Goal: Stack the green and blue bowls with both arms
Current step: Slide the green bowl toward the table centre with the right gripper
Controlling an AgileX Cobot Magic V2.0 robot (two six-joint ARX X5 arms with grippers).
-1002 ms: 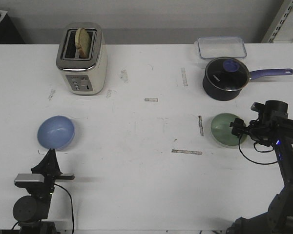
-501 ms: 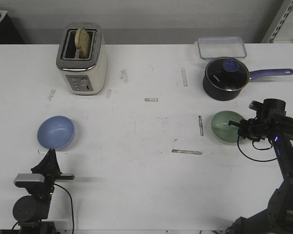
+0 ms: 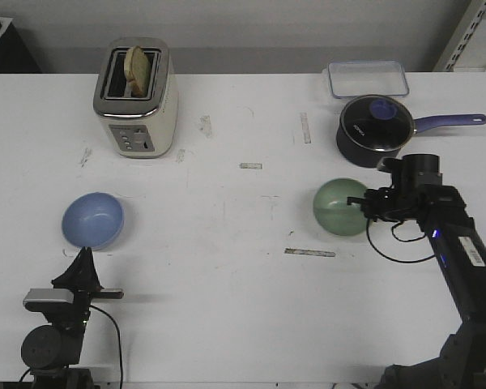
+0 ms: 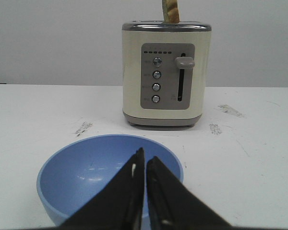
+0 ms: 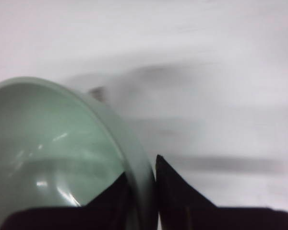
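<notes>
The pale green bowl (image 3: pixel 340 207) hangs above the table right of centre, tilted, gripped by its right rim. My right gripper (image 3: pixel 368 203) is shut on that rim; in the right wrist view the rim (image 5: pixel 141 177) sits between the two black fingers, at the gripper (image 5: pixel 143 184). The blue bowl (image 3: pixel 92 220) rests on the table at the left and shows in the lower part of the left wrist view (image 4: pixel 86 177). My left gripper (image 4: pixel 145 165) is shut and empty, just short of the blue bowl's near rim; in the front view it (image 3: pixel 84 255) sits right below the bowl.
A cream toaster (image 3: pixel 135 97) with a slice of bread stands at the back left, behind the blue bowl (image 4: pixel 166 72). A dark blue saucepan with glass lid (image 3: pixel 374 130) and a clear lidded container (image 3: pixel 368 79) stand at the back right, just behind my right arm.
My right gripper has lifted the green bowl off the table and carried it to the left and slightly away, tilting it. The left arm and blue bowl have not moved.
</notes>
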